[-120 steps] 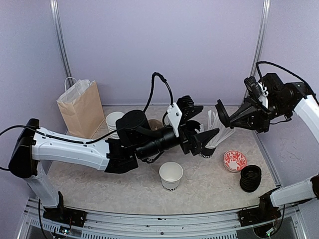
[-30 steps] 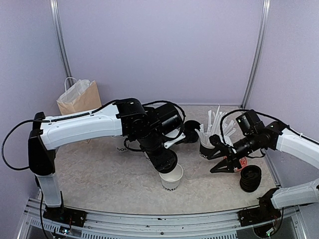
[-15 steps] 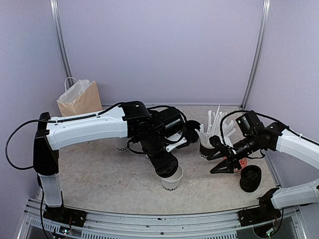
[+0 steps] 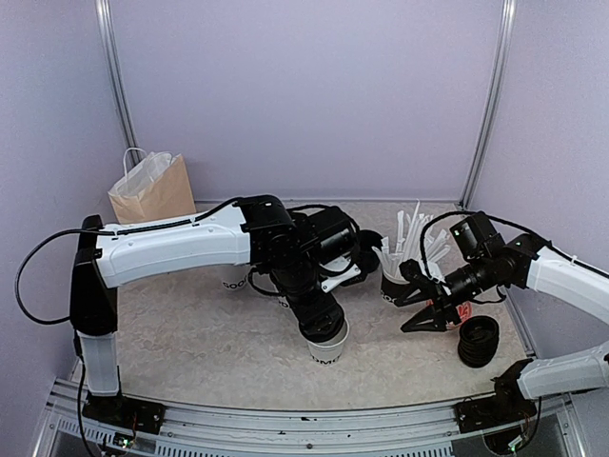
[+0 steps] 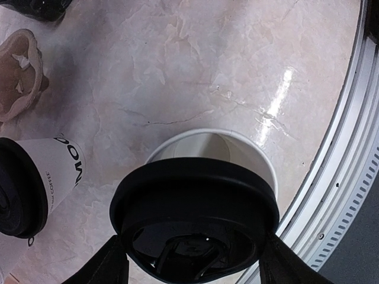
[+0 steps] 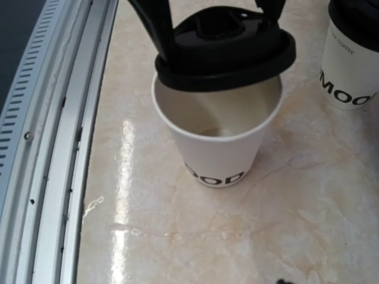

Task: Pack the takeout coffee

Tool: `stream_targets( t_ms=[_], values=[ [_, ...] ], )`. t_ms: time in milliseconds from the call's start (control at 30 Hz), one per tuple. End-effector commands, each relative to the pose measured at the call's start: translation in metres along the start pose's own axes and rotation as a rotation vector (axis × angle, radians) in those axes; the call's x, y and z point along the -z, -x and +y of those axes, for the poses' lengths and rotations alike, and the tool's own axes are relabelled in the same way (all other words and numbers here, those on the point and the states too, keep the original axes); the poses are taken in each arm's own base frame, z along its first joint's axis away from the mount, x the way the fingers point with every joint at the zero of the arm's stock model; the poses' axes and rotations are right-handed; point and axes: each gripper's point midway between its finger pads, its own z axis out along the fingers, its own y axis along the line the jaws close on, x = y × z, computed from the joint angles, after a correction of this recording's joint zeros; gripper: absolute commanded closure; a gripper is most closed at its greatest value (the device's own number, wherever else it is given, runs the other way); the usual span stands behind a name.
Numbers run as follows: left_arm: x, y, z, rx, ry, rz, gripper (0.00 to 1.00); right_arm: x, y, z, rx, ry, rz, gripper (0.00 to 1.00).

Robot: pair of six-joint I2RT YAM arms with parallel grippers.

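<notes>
Lavender-walled booth, marbled desk [image 4: 190, 333].

- Open white cup [image 6: 219, 148]: upright near the desk's front edge, no lid seated, interior looks empty.
- Black lid [image 6: 225, 44]: clamped between the fingers of the left gripper [image 4: 322, 324], held just above the cup's rim and off-centre; not pressed on.
- Lidded cup [image 5: 35, 177]: standing on the desk, beside the brown tray [image 5: 18, 71] but not in it.
- Right gripper [image 4: 419, 303]: fingers apart, holding nothing, hovering near the lid stack [image 4: 478, 340].
- Paper bag [image 4: 152, 195]: upright at rear left, well apart from both cups.

Status: one cup capped, the second mid-capping. Judged outstanding: seat this lid, load both cups into the tray, then probably bag them.
</notes>
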Motion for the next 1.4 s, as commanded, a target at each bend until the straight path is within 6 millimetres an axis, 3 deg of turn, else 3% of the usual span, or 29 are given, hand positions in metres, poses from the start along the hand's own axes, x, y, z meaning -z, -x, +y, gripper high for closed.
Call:
stream_targets(
  t_ms=[0,467,700,833,867,900,1033,1200,1367],
  values=[
    [-0.002,0.007,-0.001,-0.007,-0.016,-0.011,0.38,-0.004,-0.001,0.005,0.006,0.023,-0.006,0.39],
    [-0.022,0.015,-0.019,-0.015,-0.081,0.005,0.37,-0.004,-0.005,0.007,0.008,0.019,-0.004,0.39],
    [-0.032,0.019,-0.028,-0.020,-0.084,0.011,0.30,-0.005,-0.007,0.008,0.002,0.024,0.000,0.38],
    [-0.028,0.022,-0.025,-0.006,-0.065,-0.005,0.26,-0.005,-0.006,0.009,0.003,0.026,-0.003,0.38],
    [-0.027,0.023,-0.023,-0.003,-0.052,-0.009,0.11,-0.005,-0.006,0.009,0.003,0.027,-0.003,0.38],
    [-0.026,0.024,-0.020,0.002,-0.040,-0.015,0.02,-0.005,-0.006,0.009,0.001,0.030,-0.003,0.37],
    [-0.013,0.031,-0.015,-0.001,0.018,-0.065,0.01,-0.004,-0.004,0.009,-0.002,0.039,0.000,0.37],
    [0.012,0.043,-0.024,0.005,-0.006,-0.150,0.01,-0.002,-0.002,0.011,-0.005,0.054,0.015,0.38],
    [0.020,0.041,-0.003,0.128,0.014,-0.237,0.01,-0.008,-0.003,0.009,0.011,0.054,0.074,0.47]
  ],
)
